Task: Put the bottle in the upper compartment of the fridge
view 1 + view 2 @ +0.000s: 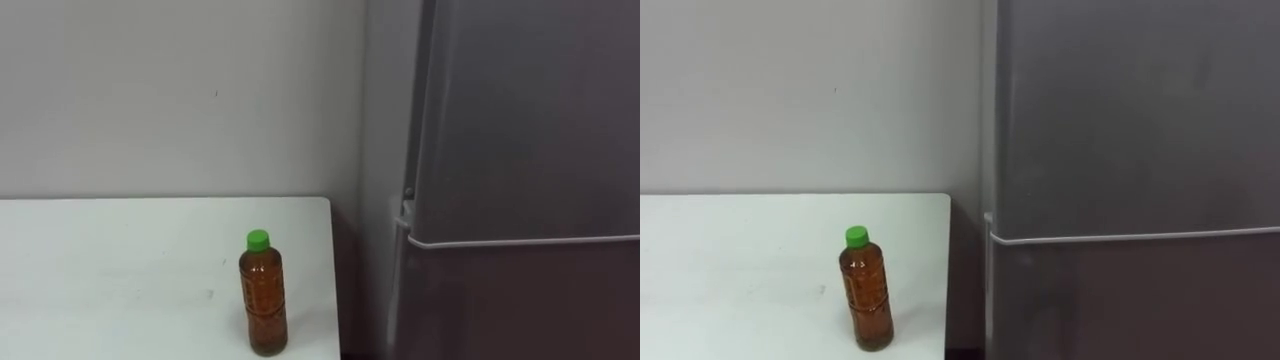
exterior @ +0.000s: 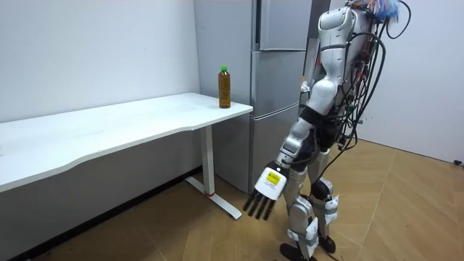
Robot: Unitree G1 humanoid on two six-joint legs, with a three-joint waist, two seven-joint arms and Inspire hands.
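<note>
- Well, the robot's left hand [image 2: 266, 188] hangs low beside its thigh. Its fingers are straight and relaxed, pointing at the floor [image 2: 181, 235], and it holds nothing.
- From that hand, up toward 11 o'clock in the room view, the bottle [image 2: 225, 87] stands upright on the white table [image 2: 109, 130]. It is well apart from the hand.
- The bottle is clear, filled with brown liquid, and topped with a green cap [image 1: 258, 239].
- Seen from the robot's head, the bottle sits low at about 6 o'clock, close to the table's right edge, with bare tabletop stretching away toward 9 o'clock.
- At 3 o'clock from the bottle rises the grey fridge [image 1: 520, 150], just beside the table's end with a narrow dark gap between them.
- The fridge's upper door [image 1: 540, 100] and lower door [image 1: 520, 305] are both closed, and a pale seam runs between them at roughly the height of the bottle's cap.
- The robot stands upright on the wooden floor, just in front of the fridge, facing the table's end and the fridge.
- Behind the table, at 12 o'clock, is a plain pale wall [image 1: 170, 90].
</note>
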